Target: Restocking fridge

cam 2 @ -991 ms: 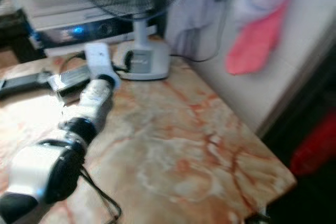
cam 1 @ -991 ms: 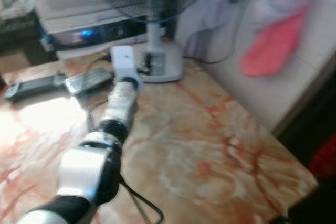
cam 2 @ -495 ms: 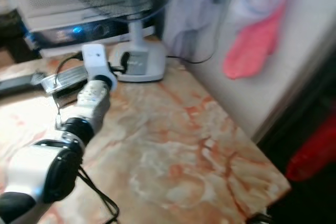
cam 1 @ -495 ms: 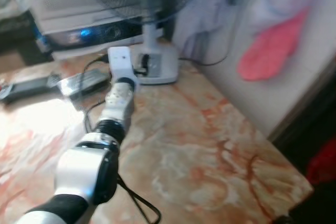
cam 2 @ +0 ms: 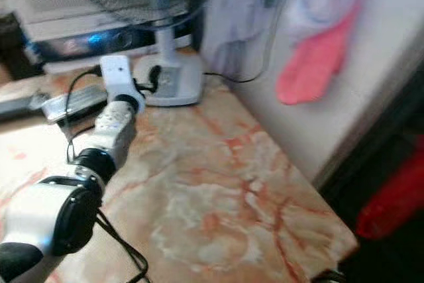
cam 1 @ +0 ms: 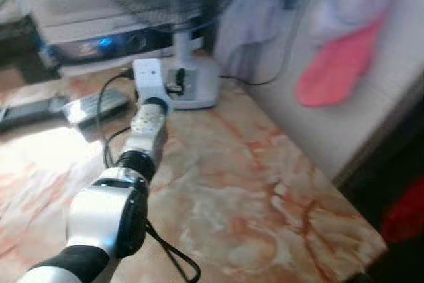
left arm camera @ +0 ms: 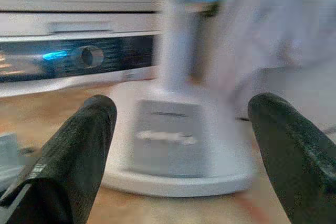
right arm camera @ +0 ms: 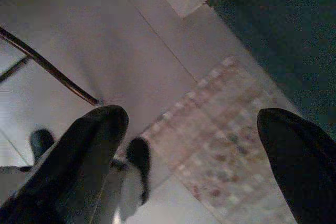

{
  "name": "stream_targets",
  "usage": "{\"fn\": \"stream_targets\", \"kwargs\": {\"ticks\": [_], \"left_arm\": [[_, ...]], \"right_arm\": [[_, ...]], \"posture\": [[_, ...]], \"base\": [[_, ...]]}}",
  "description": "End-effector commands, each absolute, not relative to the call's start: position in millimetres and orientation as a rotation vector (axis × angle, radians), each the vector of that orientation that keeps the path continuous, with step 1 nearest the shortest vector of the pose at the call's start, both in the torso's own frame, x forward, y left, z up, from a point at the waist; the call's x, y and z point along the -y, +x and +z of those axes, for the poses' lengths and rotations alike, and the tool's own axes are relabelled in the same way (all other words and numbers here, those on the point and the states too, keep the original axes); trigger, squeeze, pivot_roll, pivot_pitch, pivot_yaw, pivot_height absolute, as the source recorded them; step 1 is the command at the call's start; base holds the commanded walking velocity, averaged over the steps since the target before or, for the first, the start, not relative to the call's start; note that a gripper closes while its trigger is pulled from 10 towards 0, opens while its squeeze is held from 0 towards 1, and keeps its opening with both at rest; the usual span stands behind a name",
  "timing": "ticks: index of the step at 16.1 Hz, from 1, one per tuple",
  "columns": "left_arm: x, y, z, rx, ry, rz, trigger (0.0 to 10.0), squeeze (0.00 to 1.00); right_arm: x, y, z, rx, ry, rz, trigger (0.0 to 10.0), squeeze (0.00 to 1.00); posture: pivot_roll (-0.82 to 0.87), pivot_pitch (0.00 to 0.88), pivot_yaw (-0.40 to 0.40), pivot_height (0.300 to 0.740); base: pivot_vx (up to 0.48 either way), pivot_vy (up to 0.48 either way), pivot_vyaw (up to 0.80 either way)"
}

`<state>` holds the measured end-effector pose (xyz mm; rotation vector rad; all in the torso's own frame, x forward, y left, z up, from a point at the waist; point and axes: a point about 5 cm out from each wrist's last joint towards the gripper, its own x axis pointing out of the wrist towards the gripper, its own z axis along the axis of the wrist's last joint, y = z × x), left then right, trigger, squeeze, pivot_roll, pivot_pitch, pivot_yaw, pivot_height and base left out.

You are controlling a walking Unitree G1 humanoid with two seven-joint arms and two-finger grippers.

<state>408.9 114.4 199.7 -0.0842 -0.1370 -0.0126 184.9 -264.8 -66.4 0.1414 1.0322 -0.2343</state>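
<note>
My left arm (cam 1: pixel 142 140) stretches forward over a marble table (cam 1: pixel 252 183) toward the white base of a standing fan (cam 1: pixel 192 83). In the left wrist view my left gripper (left arm camera: pixel 184 150) is open, with the fan base (left arm camera: pixel 178 145) a short way ahead between its black fingers (left arm camera: pixel 79 145) and nothing held. My right gripper (right arm camera: pixel 194 156) hangs open over a pale and tiled floor (right arm camera: pixel 220 145). No fridge or food item can be made out.
A device with a blue light (cam 1: pixel 99 44) sits behind the fan. A flat silver gadget (cam 1: pixel 96 105) and a dark remote (cam 1: pixel 26 112) lie at the back left. A black cable (cam 1: pixel 172 256) loops near my arm. A pink cloth (cam 1: pixel 338 64) hangs on the right wall.
The whole picture has shifted slightly as the camera moved. My left arm stays stretched toward the fan base, with no clear change relative to it.
</note>
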Motion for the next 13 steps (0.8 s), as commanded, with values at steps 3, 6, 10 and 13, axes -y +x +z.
{"fn": "stream_targets", "kwargs": {"ticks": [3, 6, 10, 13], "left_arm": [[-103.6, 409.1, 203.3, 0.143, -0.066, -0.049, 10.0, 0.00], [-103.5, 409.1, 203.3, 0.143, -0.066, -0.049, 10.0, 0.00], [-103.3, 409.1, 203.3, 0.143, -0.066, -0.049, 10.0, 0.00], [-103.6, 409.1, 203.3, 0.143, -0.066, -0.049, 10.0, 0.00]], "right_arm": [[269.3, 195.3, -59.3, -0.992, 0.123, -0.234, 10.0, 0.00], [269.3, 195.4, -59.3, -0.992, 0.123, -0.234, 10.0, 0.00], [269.3, 195.3, -59.3, -0.992, 0.123, -0.234, 10.0, 0.00], [269.3, 195.4, -59.3, -0.992, 0.123, -0.234, 10.0, 0.00]], "posture": [[0.05, 0.000, -0.019, 0.740], [0.05, 0.000, -0.019, 0.740], [0.05, 0.000, -0.019, 0.740], [0.05, 0.000, -0.019, 0.740]], "base": [[0.304, 0.000, 0.00], [0.304, 0.000, 0.00], [0.304, 0.000, 0.00], [0.304, 0.000, 0.00]]}}
